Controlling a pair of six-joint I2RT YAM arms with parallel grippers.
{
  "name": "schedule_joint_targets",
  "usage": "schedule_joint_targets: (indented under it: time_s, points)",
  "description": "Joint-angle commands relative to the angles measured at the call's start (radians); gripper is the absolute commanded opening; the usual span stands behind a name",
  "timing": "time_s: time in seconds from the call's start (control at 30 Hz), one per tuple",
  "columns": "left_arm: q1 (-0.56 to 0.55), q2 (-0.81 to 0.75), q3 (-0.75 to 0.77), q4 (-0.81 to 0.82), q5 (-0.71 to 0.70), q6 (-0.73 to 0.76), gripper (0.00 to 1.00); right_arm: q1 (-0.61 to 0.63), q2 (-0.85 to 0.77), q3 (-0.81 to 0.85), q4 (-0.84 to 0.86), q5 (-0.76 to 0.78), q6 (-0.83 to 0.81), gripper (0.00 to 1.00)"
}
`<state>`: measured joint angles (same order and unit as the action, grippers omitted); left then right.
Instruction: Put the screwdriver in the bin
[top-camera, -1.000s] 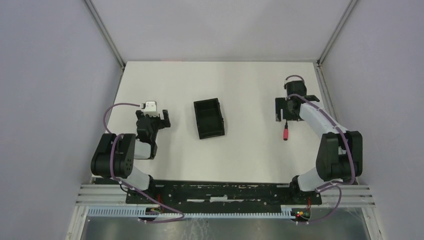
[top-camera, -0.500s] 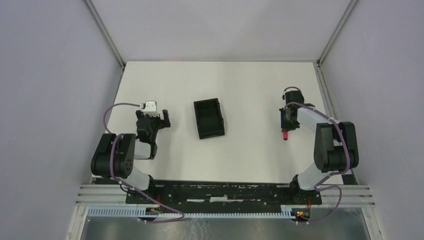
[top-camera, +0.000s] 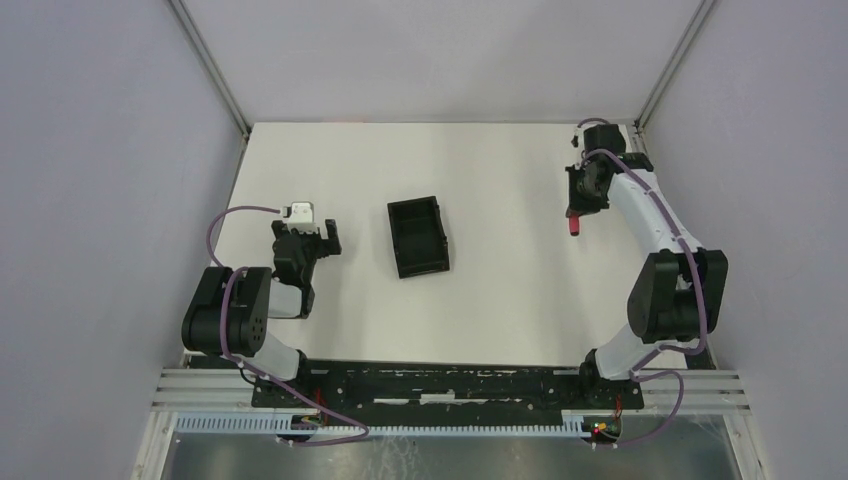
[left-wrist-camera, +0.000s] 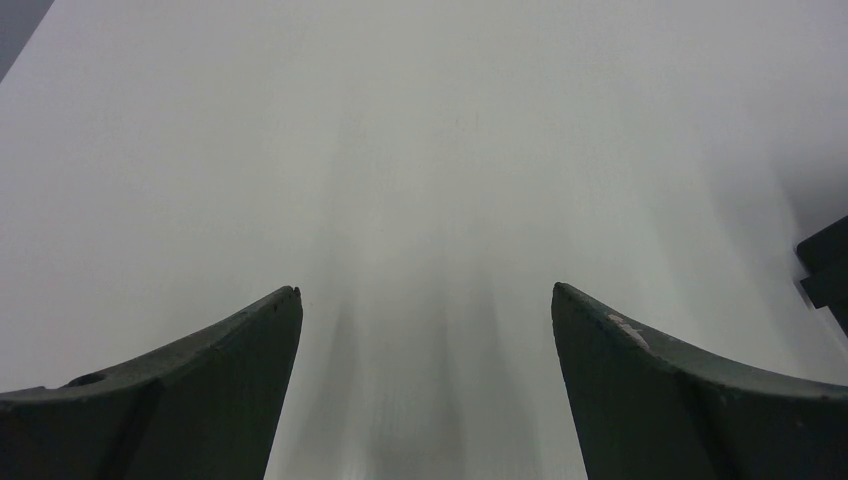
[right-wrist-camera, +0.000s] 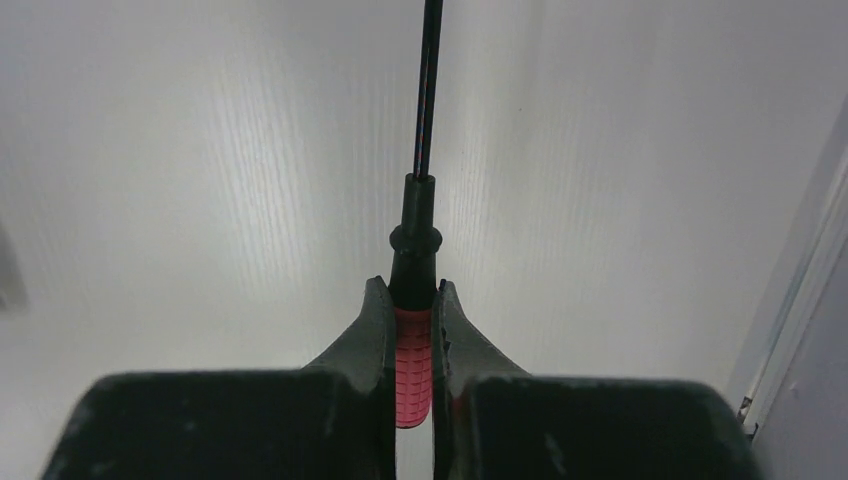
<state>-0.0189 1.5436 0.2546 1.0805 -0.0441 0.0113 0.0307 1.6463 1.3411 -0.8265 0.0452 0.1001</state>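
The screwdriver (right-wrist-camera: 413, 355) has a stubby red handle clamped between my right gripper's (right-wrist-camera: 411, 285) jaws, with its black collar and thin dark shaft sticking out ahead over the white table. From above, the right gripper (top-camera: 584, 193) is at the far right of the table and the screwdriver's red end (top-camera: 574, 226) shows below it. The black open-top bin (top-camera: 418, 236) stands mid-table, well left of that gripper. My left gripper (left-wrist-camera: 425, 300) is open with nothing between its fingers, and from above this left gripper (top-camera: 306, 243) is left of the bin.
The enclosure's right wall and frame rail (top-camera: 650, 190) run close beside the right gripper, and that wall (right-wrist-camera: 800, 300) fills the right edge of the right wrist view. A dark corner of the bin (left-wrist-camera: 826, 272) shows at the right edge of the left wrist view.
My right gripper went from open over the lying screwdriver to shut on its handle, then carried it up and toward the far right corner. The left arm stayed still.
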Motion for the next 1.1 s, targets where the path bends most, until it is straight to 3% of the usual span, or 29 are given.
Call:
schedule_joint_targets:
  time_s: [0.0, 0.17, 0.4, 0.53, 0.63, 0.8, 1.07]
  points:
    - [-0.001, -0.017, 0.003, 0.055, -0.007, -0.034, 1.0, 0.011, -0.062, 0.108, -0.122, -0.008, 0.036, 0.0]
    - [-0.001, -0.017, 0.003, 0.055, -0.007, -0.034, 1.0, 0.083, -0.039, 0.154, -0.103, 0.002, 0.096, 0.0]
    - [-0.001, -0.017, 0.003, 0.055, -0.007, -0.034, 1.0, 0.473, 0.063, 0.302, 0.031, 0.043, 0.192, 0.0]
    - [-0.001, -0.017, 0.003, 0.055, -0.007, -0.034, 1.0, 0.668, 0.161, 0.376, 0.152, 0.021, 0.167, 0.0]
    - [-0.001, -0.017, 0.003, 0.055, -0.007, -0.034, 1.0, 0.761, 0.275, 0.471, 0.142, 0.077, 0.112, 0.0]
    - [-0.001, -0.017, 0.003, 0.055, -0.007, -0.034, 1.0, 0.807, 0.374, 0.519, 0.109, 0.153, 0.049, 0.0]
    - [-0.001, -0.017, 0.003, 0.056, -0.007, -0.034, 1.0, 0.815, 0.309, 0.307, 0.233, 0.167, 0.008, 0.0]
